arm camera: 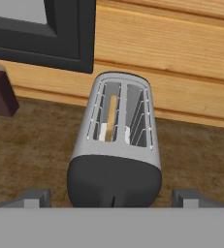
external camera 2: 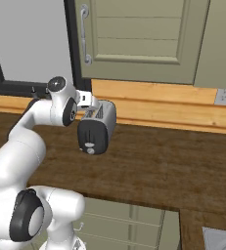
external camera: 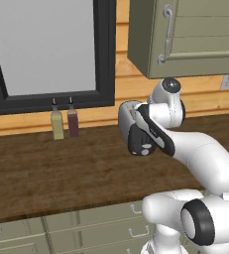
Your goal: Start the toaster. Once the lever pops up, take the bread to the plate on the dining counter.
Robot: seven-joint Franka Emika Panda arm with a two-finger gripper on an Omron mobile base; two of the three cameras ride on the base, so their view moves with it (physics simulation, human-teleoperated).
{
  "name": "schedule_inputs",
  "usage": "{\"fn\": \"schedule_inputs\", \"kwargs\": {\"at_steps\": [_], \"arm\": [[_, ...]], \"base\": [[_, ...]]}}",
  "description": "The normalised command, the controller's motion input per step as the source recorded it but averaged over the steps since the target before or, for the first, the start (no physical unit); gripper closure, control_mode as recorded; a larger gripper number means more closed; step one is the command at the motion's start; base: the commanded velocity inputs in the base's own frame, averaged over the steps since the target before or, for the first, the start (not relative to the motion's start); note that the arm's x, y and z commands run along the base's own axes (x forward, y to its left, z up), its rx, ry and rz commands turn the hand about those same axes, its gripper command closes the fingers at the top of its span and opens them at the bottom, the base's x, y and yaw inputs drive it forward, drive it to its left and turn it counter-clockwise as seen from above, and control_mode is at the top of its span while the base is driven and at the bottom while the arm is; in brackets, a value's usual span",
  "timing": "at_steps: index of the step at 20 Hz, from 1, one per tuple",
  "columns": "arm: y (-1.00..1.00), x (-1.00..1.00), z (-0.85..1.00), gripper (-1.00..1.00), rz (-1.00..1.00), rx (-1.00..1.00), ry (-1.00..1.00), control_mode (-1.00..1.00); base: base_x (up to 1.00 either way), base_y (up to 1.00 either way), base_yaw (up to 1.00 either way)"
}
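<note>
The silver-grey toaster (arm camera: 116, 145) stands on the dark wood worktop (external camera 2: 173, 171), its black end face (external camera 2: 92, 136) turned toward me. A small light lever tab (external camera 2: 90, 150) sits low on that face. A thin tan slice of bread (arm camera: 112, 114) stands sunk in the left slot. My gripper (arm camera: 111, 197) is open, just in front of and above the black end, with one fingertip (arm camera: 36, 196) on each side of it and touching nothing. From the left base view my arm covers part of the toaster (external camera: 131, 124). The plate and the dining counter are out of view.
Two bottles, one yellowish (external camera: 57, 124) and one dark red (external camera: 73, 123), stand against the wall left of the toaster. A dark-framed window (external camera: 46, 49) and a wall cabinet (external camera 2: 134, 39) hang above. Drawer fronts (external camera: 86, 228) run below the worktop. A grey corner (external camera 2: 222, 239) shows bottom right.
</note>
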Motion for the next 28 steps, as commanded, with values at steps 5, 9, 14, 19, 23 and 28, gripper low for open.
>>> {"fn": "schedule_inputs", "kwargs": {"at_steps": [5,9,14,19,23,28], "arm": [[0.00,0.00,0.00,-1.00,0.00,0.00,0.00,-1.00],[0.00,0.00,0.00,-1.00,0.00,0.00,0.00,-1.00],[0.00,0.00,0.00,-1.00,0.00,0.00,0.00,-1.00],[0.00,0.00,0.00,-1.00,0.00,0.00,0.00,-1.00],[0.00,0.00,0.00,-1.00,0.00,0.00,0.00,-1.00],[0.00,0.00,0.00,-1.00,0.00,0.00,0.00,-1.00]], "base": [[0.00,0.00,0.00],[0.00,0.00,0.00],[0.00,0.00,0.00],[0.00,0.00,0.00],[0.00,0.00,0.00],[0.00,0.00,0.00]]}}
